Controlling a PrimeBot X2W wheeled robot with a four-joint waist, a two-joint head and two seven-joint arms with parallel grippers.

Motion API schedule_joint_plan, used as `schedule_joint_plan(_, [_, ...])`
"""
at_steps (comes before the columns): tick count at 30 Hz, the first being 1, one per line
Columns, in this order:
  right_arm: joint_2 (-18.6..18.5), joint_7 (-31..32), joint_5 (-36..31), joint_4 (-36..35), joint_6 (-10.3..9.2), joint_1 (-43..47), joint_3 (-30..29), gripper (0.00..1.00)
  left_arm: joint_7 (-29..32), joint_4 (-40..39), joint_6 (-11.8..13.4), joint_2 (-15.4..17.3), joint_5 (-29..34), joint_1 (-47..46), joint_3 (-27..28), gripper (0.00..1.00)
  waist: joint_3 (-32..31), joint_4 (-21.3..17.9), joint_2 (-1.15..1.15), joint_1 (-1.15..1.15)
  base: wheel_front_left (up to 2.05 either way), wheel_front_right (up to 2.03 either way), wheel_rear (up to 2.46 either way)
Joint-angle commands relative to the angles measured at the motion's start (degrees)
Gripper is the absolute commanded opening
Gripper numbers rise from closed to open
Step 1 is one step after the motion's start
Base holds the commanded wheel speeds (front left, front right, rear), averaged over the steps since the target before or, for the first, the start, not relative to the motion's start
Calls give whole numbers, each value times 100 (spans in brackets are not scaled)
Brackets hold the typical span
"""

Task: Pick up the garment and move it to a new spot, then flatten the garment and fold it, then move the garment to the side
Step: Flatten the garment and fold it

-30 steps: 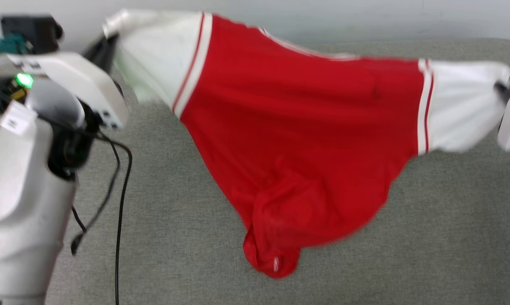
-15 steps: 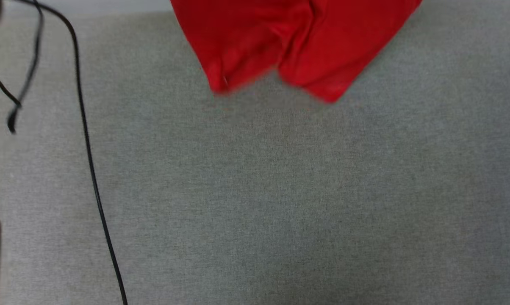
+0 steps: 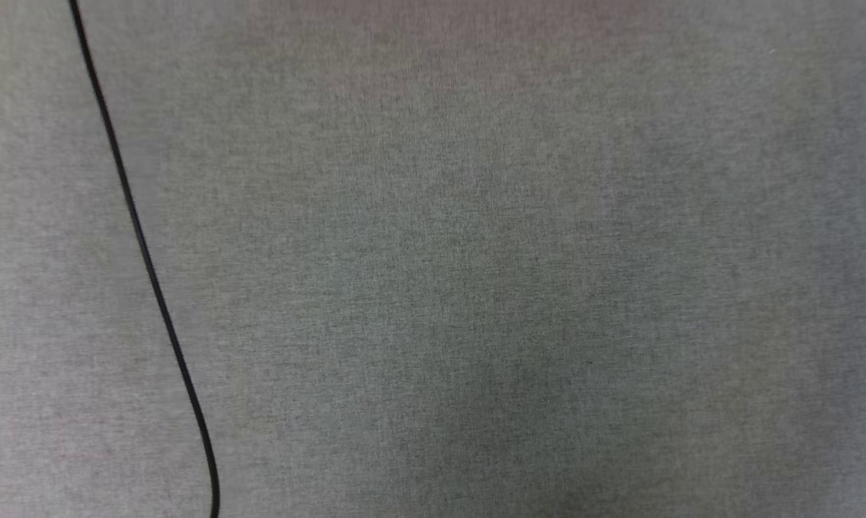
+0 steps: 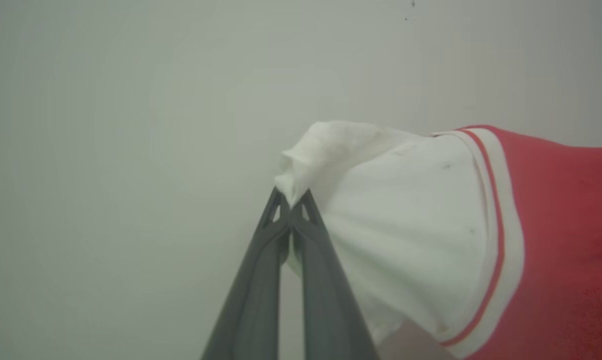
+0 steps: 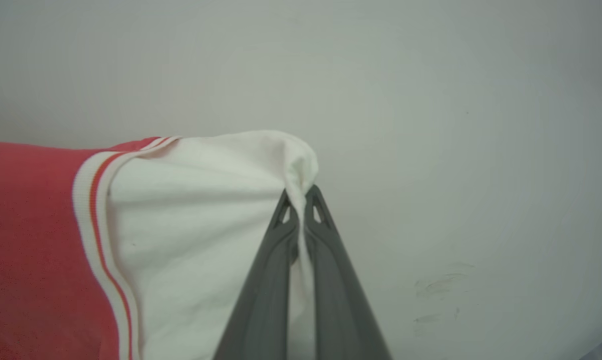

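One garment (image 4: 571,225), a single red shirt. It has two white sleeves: a sleeve (image 4: 406,225) at 3 o'clock in the left wrist view and a sleeve (image 5: 196,210) at 9 o'clock in the right wrist view. Each has one striped trim band, so two bands. Two grippers, the left gripper (image 4: 292,200) and the right gripper (image 5: 301,197), with two fingers (image 4: 253,290) each — four in all. One black cable (image 3: 145,252), running from 11 to 7 o'clock in the head view. One grey surface (image 3: 512,288). One pale wall (image 4: 131,125).
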Motion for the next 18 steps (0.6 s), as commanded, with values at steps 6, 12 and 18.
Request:
schedule_joint_plan(6, [199, -279, 162, 399, -10, 77, 165, 0, -256, 392, -136, -144, -139, 152, -11, 0, 464, 7, 0, -1, 0, 0, 0])
schedule_joint_plan(12, [357, -519, 496, 749, -9, 451, 415, 0, -395, 698, -272, -300, -372, 555, 40, 0, 555, 55, 0, -1, 0, 0, 0])
schedule_joint_plan(18, [455, -781, 950, 949, -9, 1355, 716, 0, -572, 844, -390, -491, -609, 1481, 98, 0, 300, 130, 0, -1, 0, 0, 0])
